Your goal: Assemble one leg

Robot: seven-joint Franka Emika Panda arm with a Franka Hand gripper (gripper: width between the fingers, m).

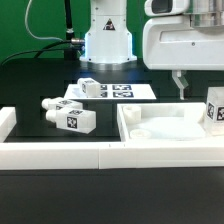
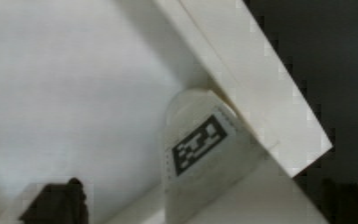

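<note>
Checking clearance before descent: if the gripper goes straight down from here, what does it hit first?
Most likely the white tray: the gripper hangs above it, and the wrist view shows mostly tray surface. The tagged leg at the rim is close; depth is unclear.

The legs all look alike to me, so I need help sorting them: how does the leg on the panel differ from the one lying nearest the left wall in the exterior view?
The leg on the panel lies on its side; so does the leg near the left wall. The first rests on the white panel, the second on the black table. The gripper hangs far from both. Both are white posts with square tags.
</note>
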